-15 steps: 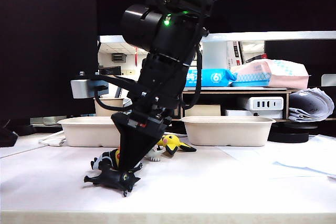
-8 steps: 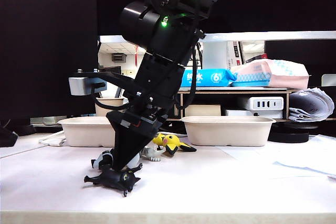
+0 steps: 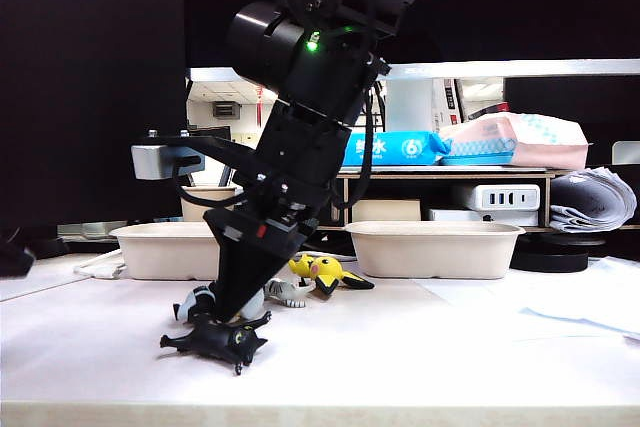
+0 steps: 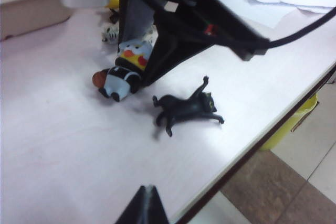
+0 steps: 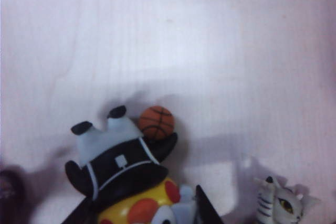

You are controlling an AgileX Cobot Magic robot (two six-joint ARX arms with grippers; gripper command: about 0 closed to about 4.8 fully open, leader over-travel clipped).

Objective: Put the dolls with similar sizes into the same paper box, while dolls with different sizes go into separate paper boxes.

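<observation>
The larger pale-blue doll (image 5: pixel 123 166) lies on its side on the table, holding a small orange ball. My right gripper (image 5: pixel 139 216) reaches steeply down over it, one finger pressed to each side of its body, shut on it. In the exterior view the gripper (image 3: pixel 226 315) stands just behind the black cat doll (image 3: pixel 215 340), which lies flat near the front edge. The striped white-grey doll (image 3: pixel 287 293) and the yellow-and-black doll (image 3: pixel 325 272) lie right of the gripper. Two paper boxes (image 3: pixel 165 249) (image 3: pixel 435 247) stand behind. My left gripper (image 4: pixel 148 191) hovers shut and empty near the table's front edge.
A shelf with tissue packs (image 3: pixel 400 149) and a power strip (image 3: pixel 495 197) stands behind the boxes. A paper stack (image 3: pixel 595 202) lies at the far right. Loose sheets (image 3: pixel 560 297) cover the table's right side. The table edge (image 4: pixel 262 145) runs close to the black cat.
My right wrist has tilted and shifted slightly left, uncovering more of the yellow-and-black doll. Its fingers have drawn in around the pale-blue doll. The dolls and left gripper have not moved.
</observation>
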